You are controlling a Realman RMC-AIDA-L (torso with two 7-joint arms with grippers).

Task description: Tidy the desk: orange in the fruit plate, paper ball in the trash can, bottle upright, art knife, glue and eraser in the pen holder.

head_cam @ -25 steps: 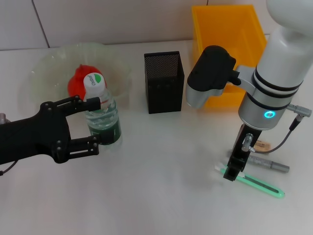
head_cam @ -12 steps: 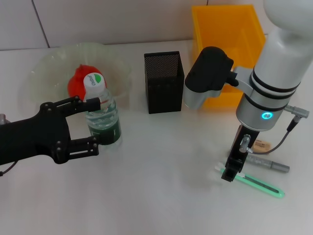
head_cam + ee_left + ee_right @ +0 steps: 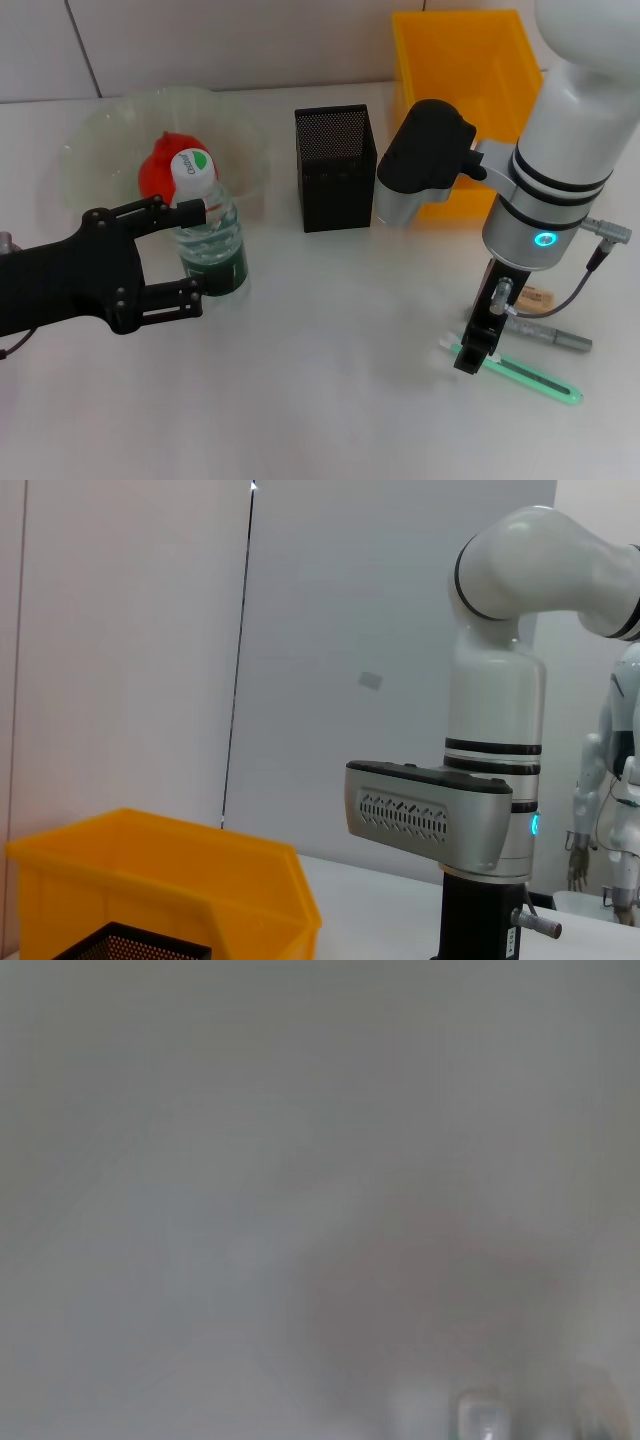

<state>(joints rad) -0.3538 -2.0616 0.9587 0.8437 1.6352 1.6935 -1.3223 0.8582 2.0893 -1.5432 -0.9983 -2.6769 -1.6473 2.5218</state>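
Observation:
The bottle (image 3: pixel 210 245) stands upright on the table in front of the fruit plate (image 3: pixel 95 140), which holds the orange (image 3: pixel 158 172). My left gripper (image 3: pixel 198 248) is open, both fingers on the near side of the bottle. My right gripper (image 3: pixel 470 355) points straight down onto the left end of the green art knife (image 3: pixel 525 377). A grey glue stick (image 3: pixel 548 335) lies just behind the knife, with a small tan eraser (image 3: pixel 537 296) beside it. The black mesh pen holder (image 3: pixel 335 168) stands mid-table. The paper ball is out of view.
The yellow trash can (image 3: pixel 465 60) stands at the back right, behind my right arm's wrist housing (image 3: pixel 425 160). The left wrist view shows the trash can (image 3: pixel 160 880) and my right arm (image 3: pixel 490 780). The right wrist view is a grey blur.
My right arm has shifted very slightly over the art knife. The left gripper and the bottle have not moved.

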